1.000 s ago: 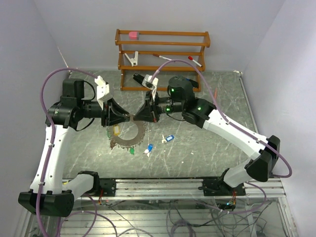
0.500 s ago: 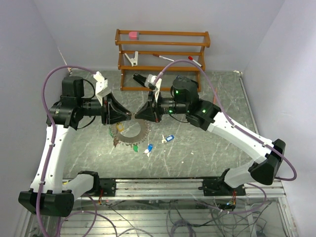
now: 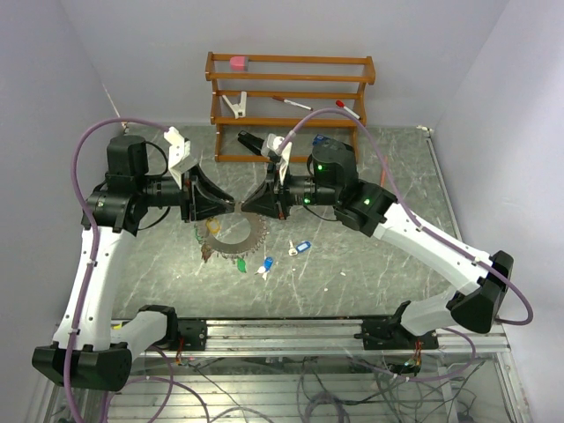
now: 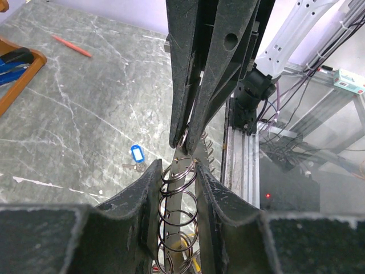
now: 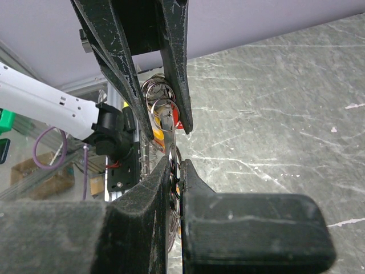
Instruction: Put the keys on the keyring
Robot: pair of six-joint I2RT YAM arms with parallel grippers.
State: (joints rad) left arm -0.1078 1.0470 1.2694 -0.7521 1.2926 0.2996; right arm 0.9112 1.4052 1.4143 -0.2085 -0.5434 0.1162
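Arms reach level toward each other, left pincer and right pincer both clamping the keyring.

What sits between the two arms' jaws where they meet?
The keyring, its rim strung with wire rings, pinched from both sides; the left wrist view shows it best.
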